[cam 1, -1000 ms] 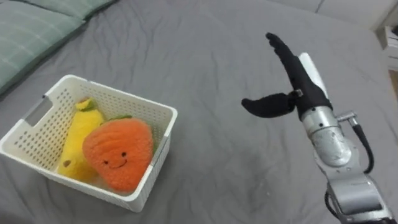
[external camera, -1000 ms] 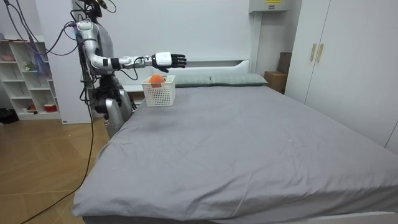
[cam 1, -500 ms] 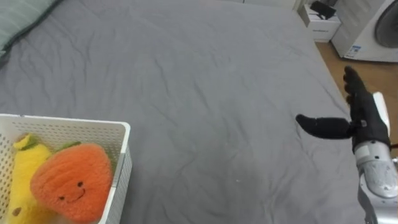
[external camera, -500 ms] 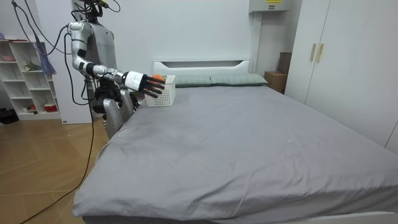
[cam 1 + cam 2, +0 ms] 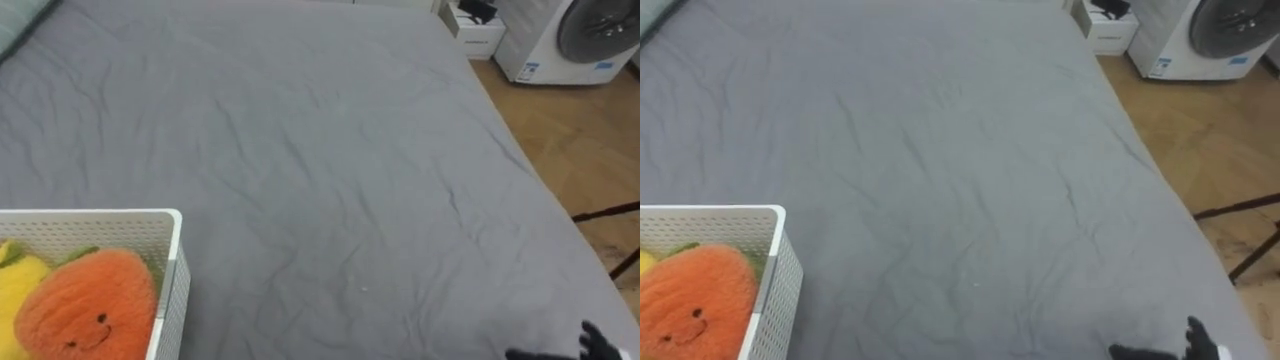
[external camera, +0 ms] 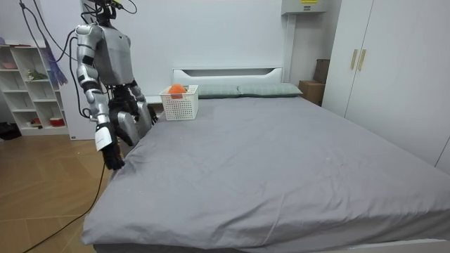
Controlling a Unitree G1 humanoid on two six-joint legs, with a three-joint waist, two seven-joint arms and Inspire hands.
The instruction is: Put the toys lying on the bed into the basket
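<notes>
Basket (image 5: 100, 214) sits on the grey bed (image 5: 320, 150) with the orange toy (image 5: 85, 320) and yellow toy (image 5: 12, 290) both inside. Right hand (image 6: 112, 157) hangs low beside the mattress, fingers loose and spread, holding nothing. Can't tell what the left hand (image 6: 149, 114) is doing, too small.

Eye views: close, looking down on bed (image 5: 330, 150) and basket (image 5: 100, 214). Room view: far, from bed's foot, shares both.

My right hand (image 5: 592, 344) hangs at the edge of the bed (image 5: 320, 150). Well to its left, on the bed, stands the basket (image 5: 172, 262), with a round plush toy (image 5: 85, 318) in it, and a long plush toy (image 5: 14, 290) farther left. Far ahead of the hand, past the bed, stands a washing machine (image 5: 580, 35).
</notes>
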